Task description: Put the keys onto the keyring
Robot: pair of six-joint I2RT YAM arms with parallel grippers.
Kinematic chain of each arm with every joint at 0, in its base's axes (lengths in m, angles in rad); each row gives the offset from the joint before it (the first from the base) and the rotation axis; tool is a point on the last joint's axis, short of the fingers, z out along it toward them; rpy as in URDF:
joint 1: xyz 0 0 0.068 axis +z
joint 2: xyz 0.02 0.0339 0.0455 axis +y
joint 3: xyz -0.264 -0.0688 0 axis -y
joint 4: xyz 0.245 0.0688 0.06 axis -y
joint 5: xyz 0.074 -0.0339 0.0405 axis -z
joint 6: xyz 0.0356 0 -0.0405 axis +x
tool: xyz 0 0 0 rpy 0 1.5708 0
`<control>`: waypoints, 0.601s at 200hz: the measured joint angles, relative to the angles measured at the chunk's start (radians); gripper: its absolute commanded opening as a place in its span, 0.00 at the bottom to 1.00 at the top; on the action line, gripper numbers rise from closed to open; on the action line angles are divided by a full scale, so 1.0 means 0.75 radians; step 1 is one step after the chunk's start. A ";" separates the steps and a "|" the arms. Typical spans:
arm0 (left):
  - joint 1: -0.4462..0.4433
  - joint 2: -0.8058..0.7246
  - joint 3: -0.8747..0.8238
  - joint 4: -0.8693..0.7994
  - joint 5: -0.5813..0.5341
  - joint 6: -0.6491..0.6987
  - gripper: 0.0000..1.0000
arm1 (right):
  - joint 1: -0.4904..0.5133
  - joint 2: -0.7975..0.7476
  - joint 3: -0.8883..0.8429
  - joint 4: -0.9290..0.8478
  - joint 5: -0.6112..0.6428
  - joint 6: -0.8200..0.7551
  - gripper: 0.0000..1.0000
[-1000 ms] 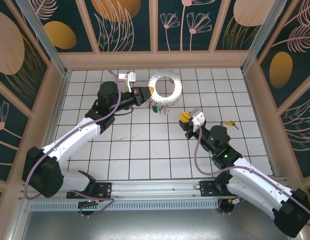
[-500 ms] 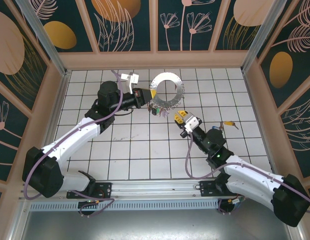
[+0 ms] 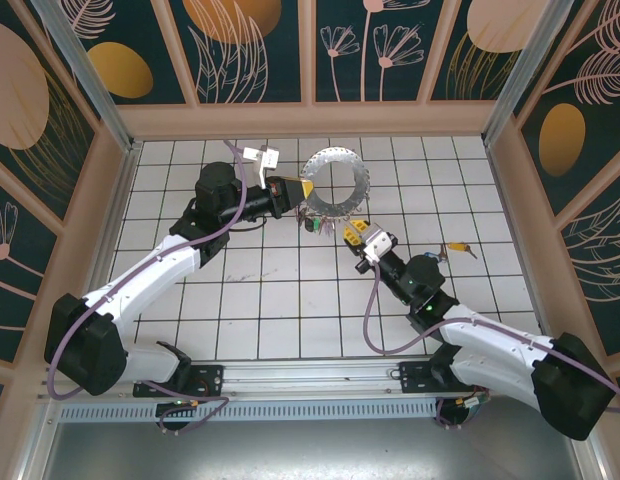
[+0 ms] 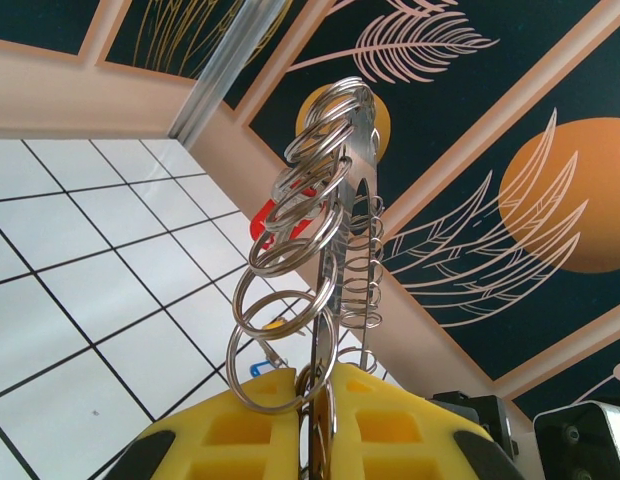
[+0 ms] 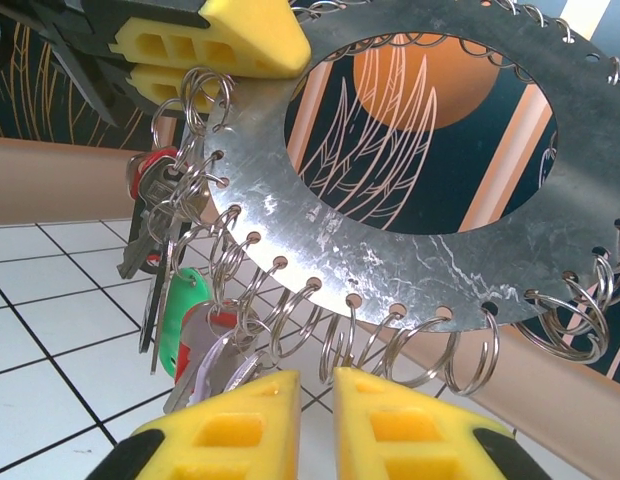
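The large flat silvery metal keyring (image 3: 363, 182) hangs in the air above the white tiled table (image 3: 280, 300), well toward the far wall. The left gripper (image 3: 293, 190) has its yellow fingers pressed together on the ring's left rim. In the left wrist view the ring shows edge-on, rising from between the pads, with a row of small wire loops (image 4: 290, 250) strung along it. A red tag (image 4: 275, 215) is half hidden behind them.

The right gripper (image 3: 356, 232) sits just below the ring's lower edge. In the right wrist view its yellow fingers (image 5: 240, 420) are drawn close with a narrow slit between them. They are cut off at the bottom of the frame, so I cannot tell whether they pinch anything thin.

The small silvery keys (image 5: 160, 260) dangle in a bunch from loops at the ring's lower left. A green plastic tag (image 5: 185, 310) and red ones are among them, all overlapping (how many keys there are is hard to tell). One more small key (image 3: 458, 248) lies on the tiles to the right, too tiny to make out clearly.
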State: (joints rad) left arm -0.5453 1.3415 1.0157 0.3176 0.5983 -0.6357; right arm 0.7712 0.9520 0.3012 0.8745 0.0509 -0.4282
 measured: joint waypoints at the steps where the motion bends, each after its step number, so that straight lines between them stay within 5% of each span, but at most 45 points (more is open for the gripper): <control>1: 0.000 0.000 0.000 0.000 0.000 0.000 0.00 | 0.000 0.001 0.000 0.001 -0.001 0.000 0.15; 120: 0.000 0.000 0.000 0.036 0.000 -0.005 0.00 | -0.006 0.013 0.023 -0.008 -0.070 0.037 0.17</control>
State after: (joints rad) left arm -0.5453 1.3415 1.0157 0.3447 0.5983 -0.6395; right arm 0.7666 0.9615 0.3183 0.8688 -0.0013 -0.4004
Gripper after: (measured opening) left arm 0.115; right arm 0.179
